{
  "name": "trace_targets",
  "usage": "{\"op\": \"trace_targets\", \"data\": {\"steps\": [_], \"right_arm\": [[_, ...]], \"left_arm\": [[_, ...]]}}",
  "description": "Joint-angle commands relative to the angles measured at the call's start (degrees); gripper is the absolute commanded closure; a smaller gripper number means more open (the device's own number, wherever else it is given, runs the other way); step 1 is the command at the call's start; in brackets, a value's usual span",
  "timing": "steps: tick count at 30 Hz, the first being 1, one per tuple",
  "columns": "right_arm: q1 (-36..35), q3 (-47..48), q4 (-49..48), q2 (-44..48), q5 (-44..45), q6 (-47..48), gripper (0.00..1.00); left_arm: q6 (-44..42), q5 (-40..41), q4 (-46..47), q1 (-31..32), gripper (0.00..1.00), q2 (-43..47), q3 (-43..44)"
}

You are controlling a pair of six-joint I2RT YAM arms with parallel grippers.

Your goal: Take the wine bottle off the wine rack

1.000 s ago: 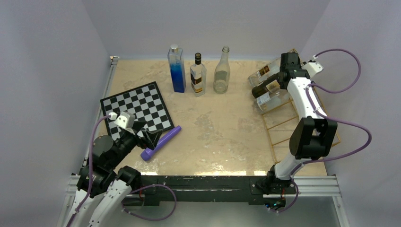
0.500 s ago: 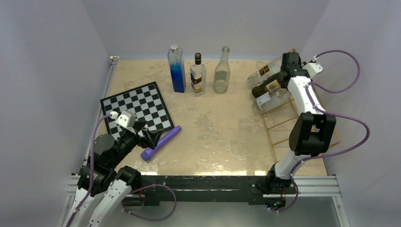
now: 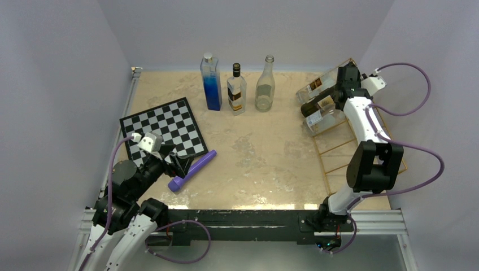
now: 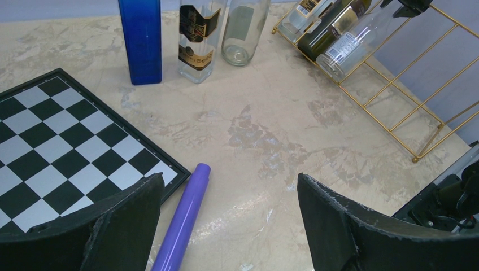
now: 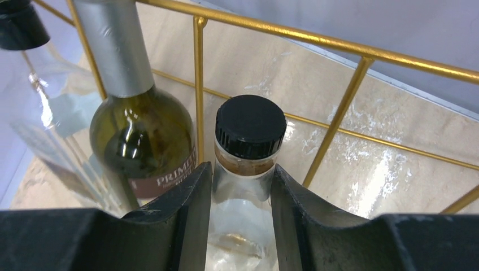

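- Hovering high over the near-left of the surface, the left pincer is hanging released, its fingers spread wide apart.
- Below it, a purple cylinder is lying flat, one end just beside the near edge of a chessboard.
- Along the far edge, three bottles are standing upright in a row: a blue bottle, a dark-labelled bottle and a plain clear bottle.
- At the far right, the wine rack is carrying three slanted bottles side by side.
- The dark green wine bottle, silver foil on its neck, is resting on the rack between two clear ones.
- The right pincer is reaching in at the rack's far end and grasping the black-capped clear bottle by the neck just below the cap, one finger pressing on each side.
- That bottle is lying on the rack right beside the green one, a gold wire running between them.
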State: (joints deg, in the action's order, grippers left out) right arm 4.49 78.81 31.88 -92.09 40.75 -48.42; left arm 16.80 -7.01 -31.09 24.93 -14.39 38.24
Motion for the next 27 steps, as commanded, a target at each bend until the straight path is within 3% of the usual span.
{"op": "trace_targets", "data": {"steps": [1, 18, 27], "right_arm": [[0.3, -3.4, -9.6, 8.2, 1.3, 4.9, 1.0], [-1.3, -14.4, -22.3, 18.1, -6.4, 13.9, 1.0], [-6.4, -17.3, -25.7, 22.6, -6.6, 19.3, 1.0]], "left_arm": [[-0.9, 0.0, 1.1, 0.4, 0.09, -0.3, 1.0], [-0.8, -0.8, 1.2, 0.3, 0.09, -0.1, 1.0], [-0.8, -1.1, 1.2, 0.4, 0.09, 0.5, 1.0]]}}
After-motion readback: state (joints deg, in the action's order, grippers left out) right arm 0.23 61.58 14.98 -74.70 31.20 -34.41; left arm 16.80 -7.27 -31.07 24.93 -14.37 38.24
